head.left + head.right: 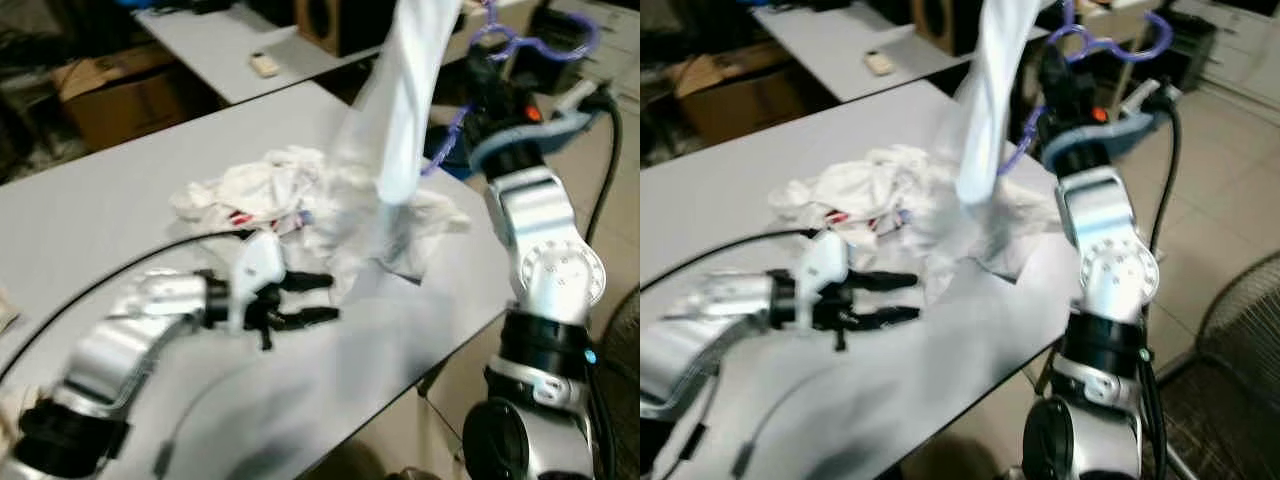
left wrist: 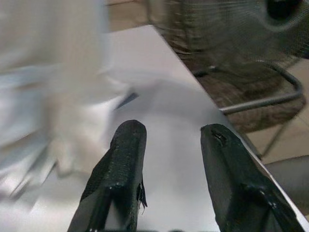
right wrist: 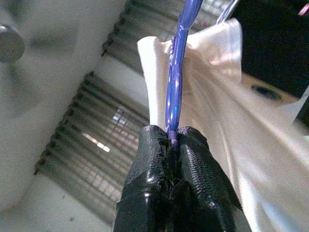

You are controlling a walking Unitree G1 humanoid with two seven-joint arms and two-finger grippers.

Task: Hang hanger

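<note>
My right gripper (image 3: 173,140) is raised beyond the table's right edge and shut on a purple plastic hanger (image 1: 530,40). A white garment (image 1: 405,110) hangs from that hanger and trails down to the table, blurred by motion. In the right wrist view the purple hanger (image 3: 177,67) rises from between the closed fingers with the white cloth (image 3: 227,96) draped over it. My left gripper (image 1: 325,298) hovers low over the grey table (image 1: 120,210), open, with nothing between its fingers (image 2: 120,164), just short of the garment's lower end.
A heap of white clothes (image 1: 270,190) lies in the middle of the table. A second table (image 1: 215,45) with a small object stands behind, beside a cardboard box (image 1: 110,90). A wire fan guard (image 1: 1240,340) stands on the floor at the right.
</note>
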